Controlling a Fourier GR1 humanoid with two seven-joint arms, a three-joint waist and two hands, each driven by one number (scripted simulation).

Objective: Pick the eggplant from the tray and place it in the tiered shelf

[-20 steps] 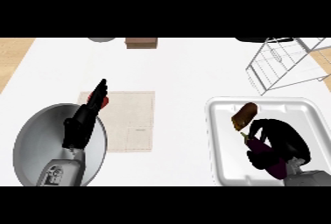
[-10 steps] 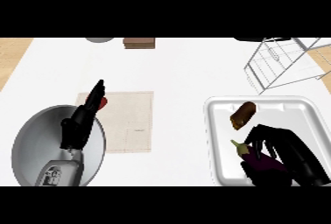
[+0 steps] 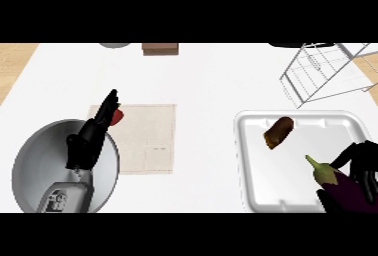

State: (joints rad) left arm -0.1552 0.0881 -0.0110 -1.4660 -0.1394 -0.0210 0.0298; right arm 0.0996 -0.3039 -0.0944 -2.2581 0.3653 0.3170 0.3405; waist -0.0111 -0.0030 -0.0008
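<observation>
Right hand (image 3: 359, 159) curls round eggplant (image 3: 338, 186), low over near right corner of white tray (image 3: 291, 190), already lifted. Green stem pokes out. Wire tiered shelf (image 3: 322, 70) stands far off, up counter. Left hand (image 3: 90, 142) flat, fingers straight, over grey plate (image 3: 33, 165), out of way.

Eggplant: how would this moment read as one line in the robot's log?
phase: lift | right hand: curled round eggplant at tray near-right corner | tiered shelf: not yet reached | left hand: open, resting
</observation>
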